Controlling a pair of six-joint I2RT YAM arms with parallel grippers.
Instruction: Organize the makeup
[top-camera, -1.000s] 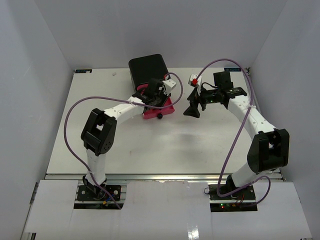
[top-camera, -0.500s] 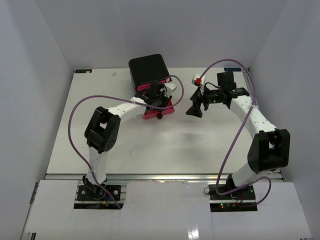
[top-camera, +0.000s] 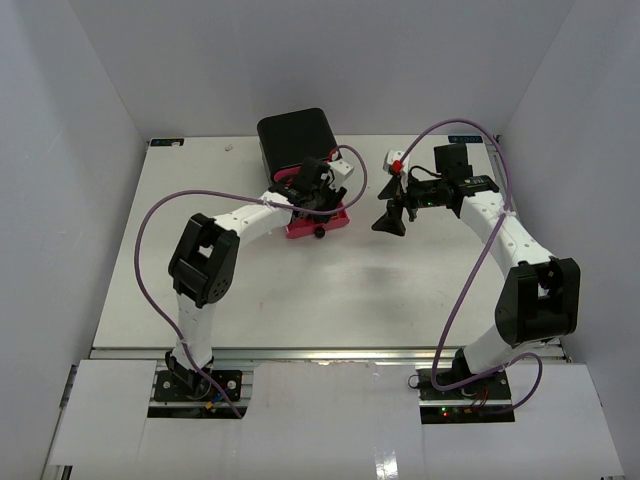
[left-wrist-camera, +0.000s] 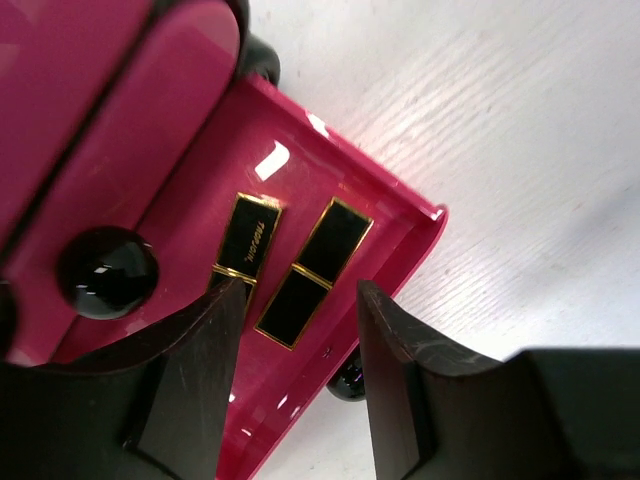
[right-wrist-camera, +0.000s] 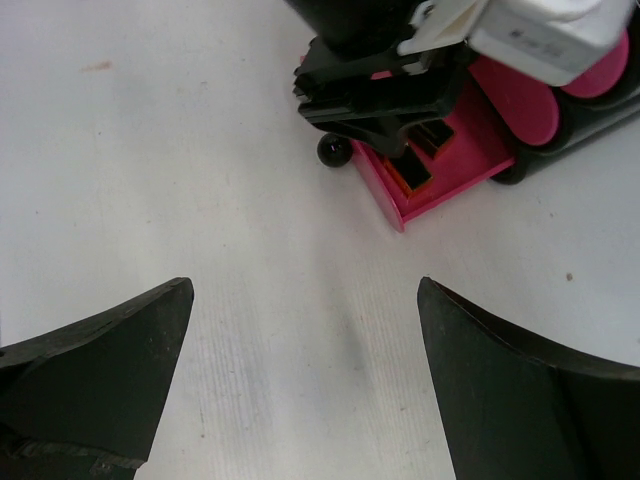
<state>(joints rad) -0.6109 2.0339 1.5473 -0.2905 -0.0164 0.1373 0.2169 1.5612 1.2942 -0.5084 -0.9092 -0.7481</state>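
Note:
Two black-and-gold lipstick cases (left-wrist-camera: 250, 240) (left-wrist-camera: 315, 270) lie side by side in the open pink drawer (left-wrist-camera: 385, 225) of the black box (top-camera: 295, 135). My left gripper (left-wrist-camera: 300, 292) hovers close over them, open and empty, its fingers on either side of the right-hand case. In the top view it (top-camera: 320, 203) sits over the drawer (top-camera: 298, 230). My right gripper (top-camera: 390, 215) is open and empty above bare table, right of the drawer; its wrist view (right-wrist-camera: 305, 290) looks at the drawer (right-wrist-camera: 440, 170). The tan bottles, orange tube and egg shape are out of view.
The box has further shut pink drawers with black ball knobs (left-wrist-camera: 108, 272). The open drawer's knob (right-wrist-camera: 333, 150) sticks out toward the table. White walls enclose the table on three sides. Purple cables loop from both arms.
My left gripper has shifted a little farther over the drawer toward the box. My right gripper has edged slightly right and stayed open.

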